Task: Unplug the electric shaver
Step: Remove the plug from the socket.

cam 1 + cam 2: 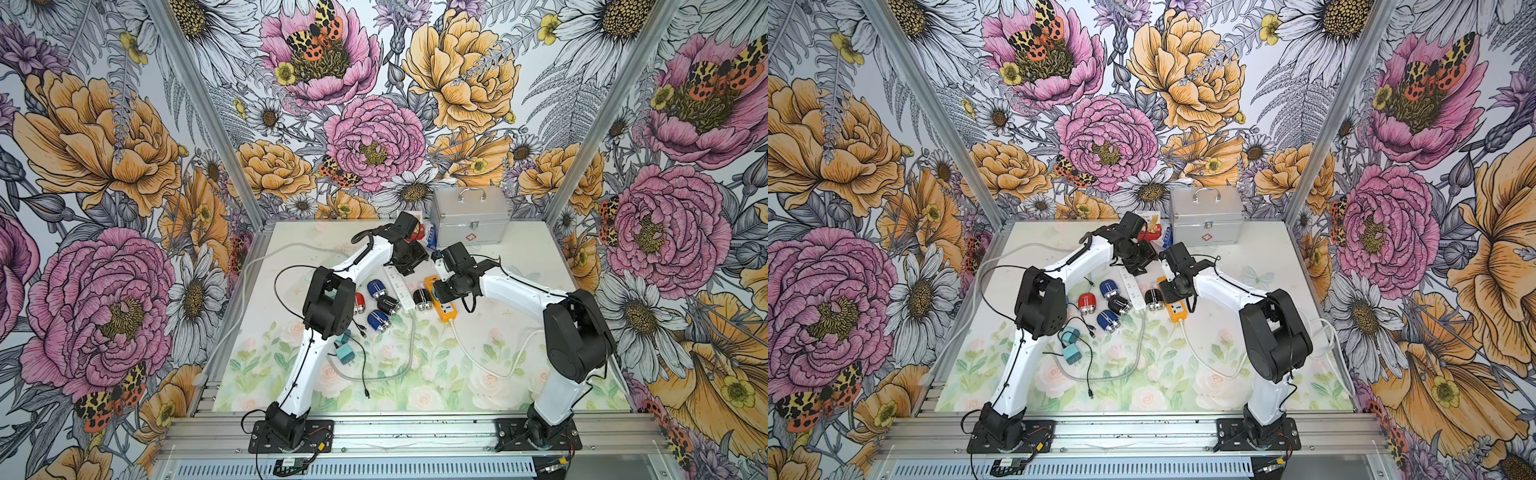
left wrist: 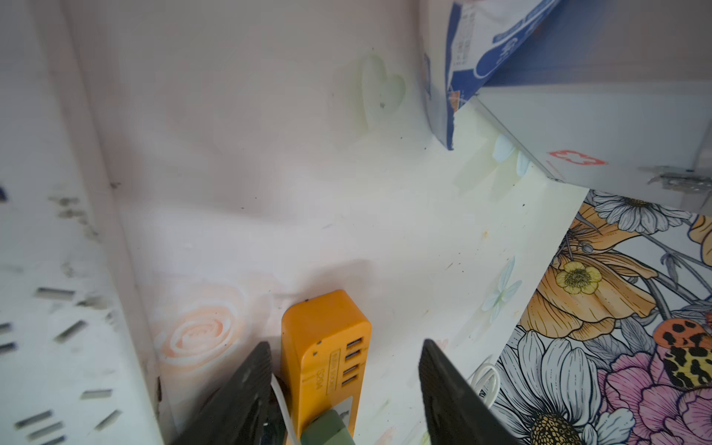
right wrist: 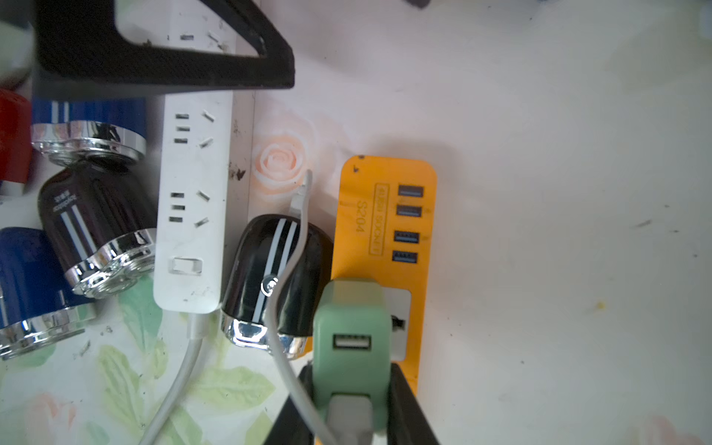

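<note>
Electric shaver [image 3: 266,277] between white strip [image 3: 192,192] and orange strip [image 3: 366,231], open table [image 3: 558,173] beyond.

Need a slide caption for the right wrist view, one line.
Right gripper grips the green adapter plugged into the orange power strip; black shaver lies beside it.

White shells [image 1: 303,365], bulky black joints [image 1: 328,307], thin black cables [image 1: 358,237] — my arms [image 1: 515,291] end in black wedge-shaped fingers [image 2: 239,397]
</note>
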Available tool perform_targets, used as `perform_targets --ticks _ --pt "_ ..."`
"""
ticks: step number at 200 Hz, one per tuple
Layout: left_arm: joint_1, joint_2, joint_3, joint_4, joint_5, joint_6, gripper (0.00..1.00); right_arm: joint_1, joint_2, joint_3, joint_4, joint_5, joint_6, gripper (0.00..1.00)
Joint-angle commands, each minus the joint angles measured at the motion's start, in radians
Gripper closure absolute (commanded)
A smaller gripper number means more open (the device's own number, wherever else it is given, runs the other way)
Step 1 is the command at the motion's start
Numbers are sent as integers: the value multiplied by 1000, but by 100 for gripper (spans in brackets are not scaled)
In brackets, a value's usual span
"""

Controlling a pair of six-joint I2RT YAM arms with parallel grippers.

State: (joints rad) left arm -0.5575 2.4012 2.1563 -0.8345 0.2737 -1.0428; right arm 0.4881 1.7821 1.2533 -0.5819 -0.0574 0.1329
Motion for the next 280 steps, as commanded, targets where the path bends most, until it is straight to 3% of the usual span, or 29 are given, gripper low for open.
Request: perform_targets --ticks 1,77,172,221,280 --pt "-14 32 13 -11 39 -7 38 17 14 3 30 51 -4 79" --pt "-39 47 -33 -10 87 0 47 23 26 2 55 68 39 76" --pt "-58 30 -99 -9 69 7 54 27 10 -52 88 61 63 77" --pt "-52 29 -128 -8 59 -12 64 27 -27 -48 89 63 65 88" --pt "-50 39 -141 -8 61 -23 68 26 -98 -32 88 76 80 93"
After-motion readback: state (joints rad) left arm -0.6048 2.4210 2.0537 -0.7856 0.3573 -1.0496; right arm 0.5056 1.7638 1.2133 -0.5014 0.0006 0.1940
